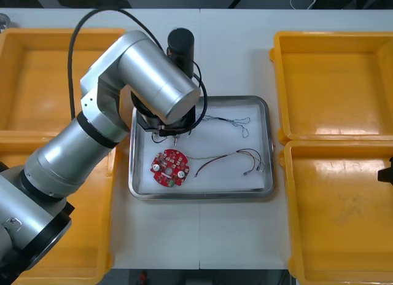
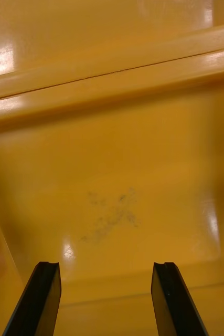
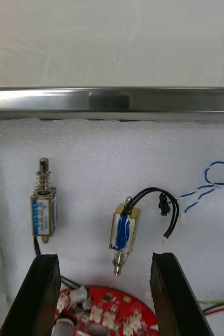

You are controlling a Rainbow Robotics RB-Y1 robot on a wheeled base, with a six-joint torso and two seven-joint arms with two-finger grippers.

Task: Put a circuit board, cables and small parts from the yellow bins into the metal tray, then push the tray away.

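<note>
Loading apparently complete. Inside the shiny metal tray with the white lining (image 1: 268, 144), at the middle of the light counter (image 1: 233, 45): a round red circuit board (image 1: 170, 168) near the tray's near left corner, a red and yellow cable (image 1: 224, 157) trailing from beside it toward the right rim, a twisted blue and white cable (image 1: 232, 120) farther back, and two small metal parts (image 3: 43, 210) with blue wrapping. Parts side by side but apart, between the board and the far rim, one with a short black cable (image 3: 167, 210) looped off it.

Left gripper (image 3: 105, 257) low over the tray's left part, fingers spread wide, holding nothing, the board's edge between them and both parts just beyond the fingertips. Right gripper (image 2: 106, 265) parked over the nearer yellow plastic bin (image 1: 344, 217) on the right, fingers likewise apart and empty, bare bin floor with a few dark scuffs beneath. Far right bin (image 1: 334, 82) bare as well; left bins (image 1: 31, 82) partly hidden under the arm, bare where visible.

Left to do, judging from this: probably no more picking, just the push of the tray away across the counter. Not yet begun, with no visible contact between either gripper and the tray rim.
</note>
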